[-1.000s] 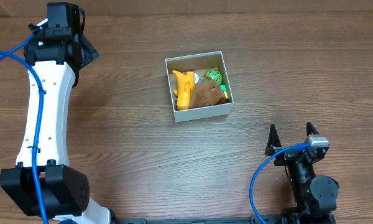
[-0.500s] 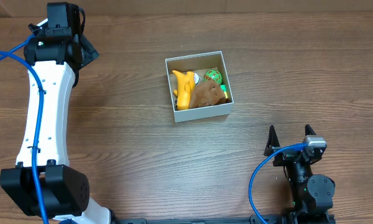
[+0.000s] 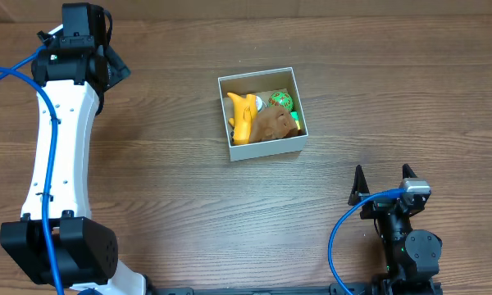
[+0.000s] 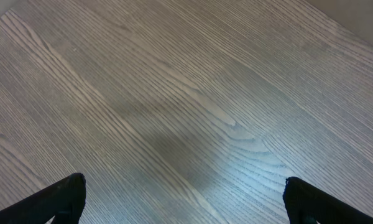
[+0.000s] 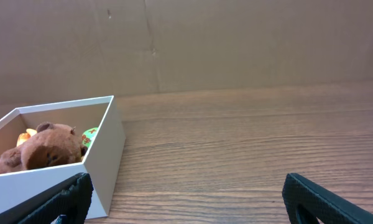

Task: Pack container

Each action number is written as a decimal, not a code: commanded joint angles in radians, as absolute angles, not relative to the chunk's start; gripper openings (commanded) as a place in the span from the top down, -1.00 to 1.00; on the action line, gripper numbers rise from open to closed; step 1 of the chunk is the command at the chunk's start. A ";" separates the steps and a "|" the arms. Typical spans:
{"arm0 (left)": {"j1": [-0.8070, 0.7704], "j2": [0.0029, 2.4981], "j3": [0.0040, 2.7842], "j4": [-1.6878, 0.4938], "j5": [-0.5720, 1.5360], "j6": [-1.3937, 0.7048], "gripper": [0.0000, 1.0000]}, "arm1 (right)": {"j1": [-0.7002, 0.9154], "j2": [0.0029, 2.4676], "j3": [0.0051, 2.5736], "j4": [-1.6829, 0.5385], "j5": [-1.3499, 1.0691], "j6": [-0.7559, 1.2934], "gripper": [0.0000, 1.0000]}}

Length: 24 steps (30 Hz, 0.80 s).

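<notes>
Tabletop (image 3: 172, 205) of wood grain, hardly changed: no real shift of right gripper (image 3: 384, 184), left gripper (image 4: 183, 193) or container (image 3: 266, 148). Both agape, empty. Toys (image 3: 266, 123) already inside; packing likely finished.

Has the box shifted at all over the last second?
No. In the overhead view the box sits in the same spot against the wood grain of the table, with no shift either way.

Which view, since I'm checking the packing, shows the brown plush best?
Overhead: the brown plush lies in plain view inside the container. Right wrist shows it side-on, its lower part hidden by the wall. Left wrist shows only table.
</notes>
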<state>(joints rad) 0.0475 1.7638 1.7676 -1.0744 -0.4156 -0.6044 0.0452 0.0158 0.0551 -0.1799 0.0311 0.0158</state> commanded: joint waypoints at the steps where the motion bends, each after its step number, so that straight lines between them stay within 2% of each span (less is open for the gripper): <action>1: 0.046 1.745 1.789 -1.073 -0.417 -0.625 -1.00 | 0.038 0.003 0.051 -0.174 0.039 0.022 -1.00; 7: 0.030 1.626 1.788 -1.076 -0.469 -0.620 -1.00 | 0.038 0.003 0.051 -0.174 0.039 0.022 -1.00; 16: -0.099 1.069 1.713 -1.134 -0.474 -0.621 -1.00 | 0.038 0.003 0.051 -0.174 0.039 0.022 -1.00; 20: -0.111 0.736 1.492 -1.107 -0.459 -0.632 -1.00 | 0.038 0.003 0.051 -0.174 0.039 0.022 -1.00; 24: -0.101 0.427 1.177 -0.971 -0.464 -0.631 -1.00 | 0.038 0.003 0.051 -0.174 0.039 0.022 -1.00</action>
